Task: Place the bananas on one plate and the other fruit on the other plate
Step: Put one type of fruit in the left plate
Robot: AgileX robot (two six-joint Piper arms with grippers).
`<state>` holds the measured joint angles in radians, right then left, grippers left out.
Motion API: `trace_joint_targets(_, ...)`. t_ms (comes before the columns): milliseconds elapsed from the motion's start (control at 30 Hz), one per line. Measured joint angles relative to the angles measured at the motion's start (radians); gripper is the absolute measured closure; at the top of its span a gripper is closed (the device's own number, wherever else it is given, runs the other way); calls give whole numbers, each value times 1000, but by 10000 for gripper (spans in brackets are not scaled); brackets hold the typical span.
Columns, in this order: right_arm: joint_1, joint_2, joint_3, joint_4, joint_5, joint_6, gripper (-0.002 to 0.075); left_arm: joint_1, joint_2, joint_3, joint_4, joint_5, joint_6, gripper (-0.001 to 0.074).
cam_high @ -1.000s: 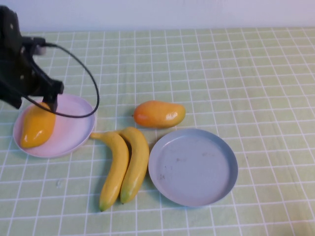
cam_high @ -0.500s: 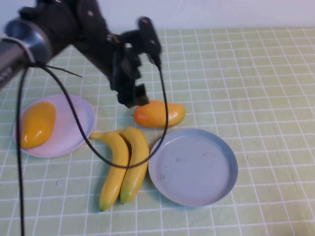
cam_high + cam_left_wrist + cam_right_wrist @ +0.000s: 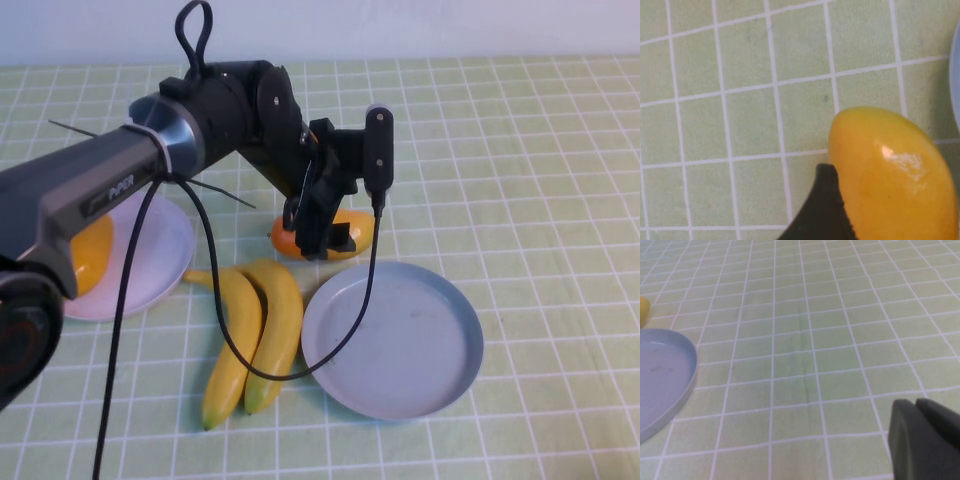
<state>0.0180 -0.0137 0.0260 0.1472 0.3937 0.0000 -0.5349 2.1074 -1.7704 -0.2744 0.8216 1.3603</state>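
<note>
Left gripper [image 3: 322, 232] jaws apart, straddling the mango [image 3: 350, 232] on the table beside the grey-blue plate [image 3: 440, 390]. Right gripper [image 3: 925, 440] closed, parked.

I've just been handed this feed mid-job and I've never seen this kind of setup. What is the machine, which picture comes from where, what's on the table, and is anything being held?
It is a two-armed table robot. The wide picture comes from a raised camera behind the arms; the other two come from cameras on each wrist.

On the green checked tablecloth lie two bananas, a grey-blue plate with nothing on it, and a pink plate with one mango on it.

The left gripper hangs open over the second mango, one finger beside it, not gripping yet. The right gripper is shut and holds nothing, parked over bare cloth near the grey-blue plate.
</note>
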Motion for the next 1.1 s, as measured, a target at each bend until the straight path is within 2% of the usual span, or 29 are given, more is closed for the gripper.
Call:
trace_joint_targets(700,0,0,0,0,0,0,744,61,73,0,-7,-75,6,185)
trace_joint_targets(833,0,0,0,0,0,0,744,61,78,-8,-11,-73,0,219)
trace_joint_targets(1100,0,0,0,0,0,0,744,63,73,-10,-13,-60,-37,221)
